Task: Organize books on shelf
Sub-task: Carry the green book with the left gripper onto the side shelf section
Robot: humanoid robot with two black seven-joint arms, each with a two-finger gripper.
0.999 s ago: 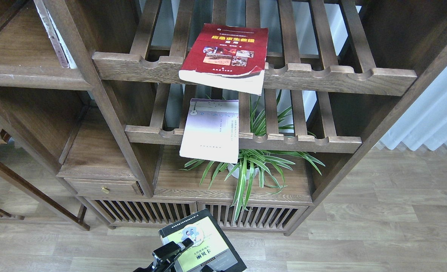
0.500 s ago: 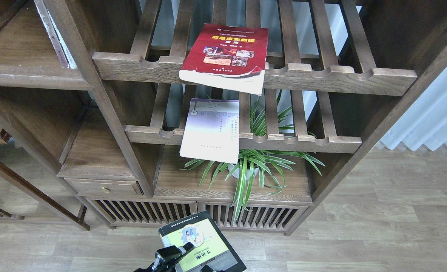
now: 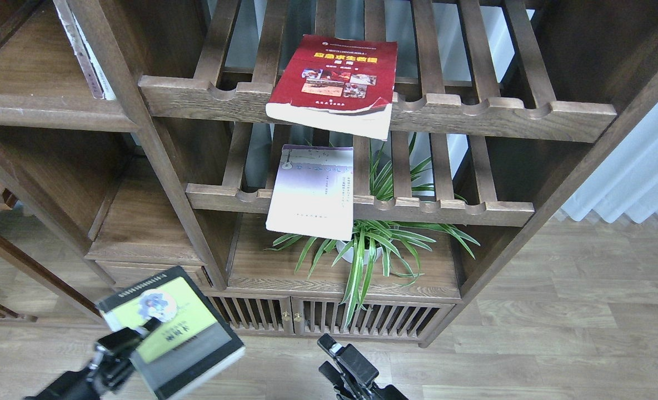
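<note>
My left gripper (image 3: 131,340) is shut on the yellow-green and black book (image 3: 179,333) and holds it tilted, low at the left, in front of the drawer. The dark red book (image 3: 332,83) lies on the upper slatted rack and overhangs its front rail. The pale lavender-white book (image 3: 311,191) lies on the lower slatted rack and also overhangs. Solid dark-brown shelf boards are in the left bay, a lower one (image 3: 140,230) just above the held book and an upper one (image 3: 34,103). My right gripper (image 3: 334,353) is low in the middle, empty and seen dark.
A potted spider plant (image 3: 370,250) stands on the solid board under the racks, its leaves hanging over the front. A thin pale item (image 3: 81,53) leans at the upper left shelf's right side. Slatted cabinet doors (image 3: 284,314) are below. Wood floor and a white curtain (image 3: 634,172) are at the right.
My left gripper has carried the yellow-green and black book left and slightly up, from bottom centre to the lower left. My right gripper has come off the book and now shows free.
</note>
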